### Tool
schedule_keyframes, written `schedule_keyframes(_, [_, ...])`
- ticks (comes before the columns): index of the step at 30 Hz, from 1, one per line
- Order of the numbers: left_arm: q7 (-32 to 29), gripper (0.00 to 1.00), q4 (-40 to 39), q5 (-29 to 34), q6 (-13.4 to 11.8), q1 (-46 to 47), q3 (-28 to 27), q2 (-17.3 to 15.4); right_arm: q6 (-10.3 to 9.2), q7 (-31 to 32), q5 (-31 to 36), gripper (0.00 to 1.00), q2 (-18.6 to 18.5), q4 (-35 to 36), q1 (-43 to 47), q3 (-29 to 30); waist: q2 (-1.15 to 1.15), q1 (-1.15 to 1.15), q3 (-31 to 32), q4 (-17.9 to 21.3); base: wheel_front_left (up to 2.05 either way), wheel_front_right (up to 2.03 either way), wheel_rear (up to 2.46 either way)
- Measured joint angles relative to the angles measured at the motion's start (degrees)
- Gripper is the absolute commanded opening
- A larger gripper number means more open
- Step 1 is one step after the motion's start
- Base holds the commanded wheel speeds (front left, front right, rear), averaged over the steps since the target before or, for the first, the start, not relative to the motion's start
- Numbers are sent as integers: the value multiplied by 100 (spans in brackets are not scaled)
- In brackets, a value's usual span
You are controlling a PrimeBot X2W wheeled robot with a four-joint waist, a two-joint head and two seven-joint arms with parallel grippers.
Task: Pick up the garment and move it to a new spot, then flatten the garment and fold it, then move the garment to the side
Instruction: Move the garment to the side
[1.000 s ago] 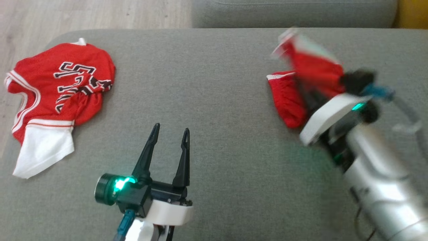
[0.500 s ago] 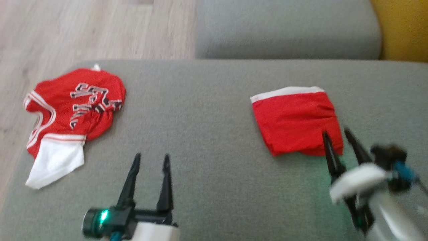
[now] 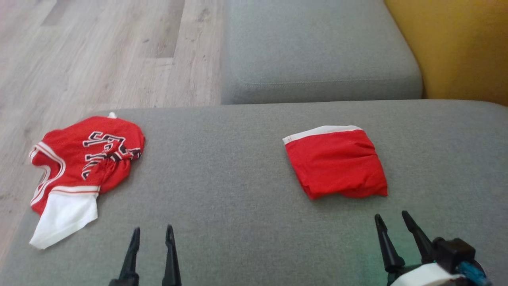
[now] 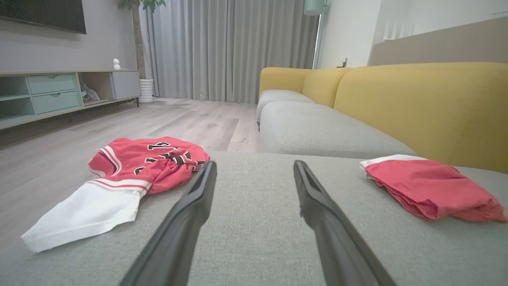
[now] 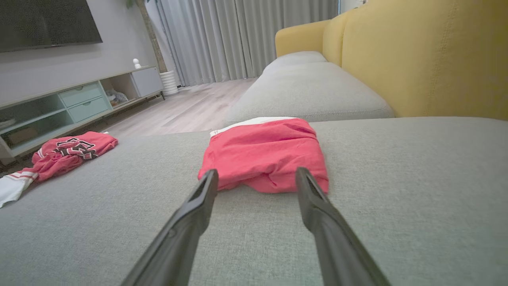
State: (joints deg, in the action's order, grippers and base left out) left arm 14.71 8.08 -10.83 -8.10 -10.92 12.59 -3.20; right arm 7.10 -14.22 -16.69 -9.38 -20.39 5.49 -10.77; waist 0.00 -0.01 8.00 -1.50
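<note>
A folded red garment with a white band (image 3: 337, 163) lies on the grey cushion (image 3: 238, 198), right of centre; it also shows as the folded garment (image 5: 264, 155) and at the right as the folded garment (image 4: 428, 186). My right gripper (image 3: 391, 220) stands open just short of its near edge, touching nothing; its gripper (image 5: 256, 176) is empty. My left gripper (image 3: 152, 232) is open and empty at the lower left, and the left gripper (image 4: 254, 167) hovers over bare cushion.
A crumpled red and white jersey (image 3: 79, 167) lies at the cushion's left edge, also seen as the jersey (image 4: 131, 174). Beyond are a second grey seat cushion (image 3: 317, 51), a yellow sofa back (image 3: 456, 43), wooden floor (image 3: 99, 51) and a TV cabinet (image 4: 59, 91).
The right gripper let go of the red garment, which now lies folded on the cushion, and drew back toward me. The head camera tilted up, shifting the whole picture down.
</note>
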Motion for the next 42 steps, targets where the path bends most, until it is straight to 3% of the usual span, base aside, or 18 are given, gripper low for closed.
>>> schedule_keyframes(20, [0,100,342,140,53,-100,-151,1,0,-1,367,100,209,225,118,266,0,1,27,218,0,0,0])
schedule_keyframes(29, [0,100,356,325,-37,-93,-148,1,0,-1,423,100,286,163,115,303,0,1,-39,259,0,0,0])
schedule_keyframes(35, [0,100,354,365,5,44,-126,2,0,-2,424,100,305,-267,-82,443,0,1,-247,223,0,0,0])
schedule_keyframes(42, [0,100,334,363,105,401,70,5,0,-7,321,100,134,-1179,-1302,599,0,2,-650,118,0,0,0])
